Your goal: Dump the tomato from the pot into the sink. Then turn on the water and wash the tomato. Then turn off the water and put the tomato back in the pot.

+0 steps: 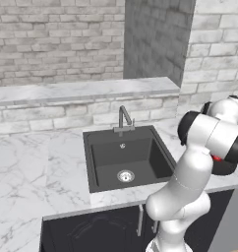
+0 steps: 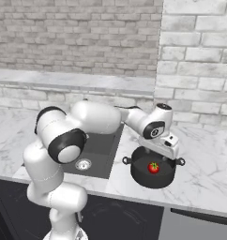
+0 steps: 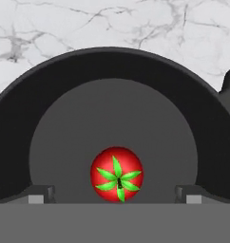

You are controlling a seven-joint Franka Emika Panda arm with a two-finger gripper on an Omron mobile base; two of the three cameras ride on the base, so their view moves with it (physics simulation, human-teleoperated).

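The fingers [image 3: 117, 199] are standing spread wide with nothing between them, hanging just above the pot [image 2: 153, 176]. The tomato [image 3: 117, 174] is lying stem-up on the pot's floor, between the two tips. The pot is sitting on the marble bench [image 2: 204, 173], just right of the sink [image 1: 126, 157]. Farther back, the faucet [image 1: 124, 118] is rising at the sink's rear rim.
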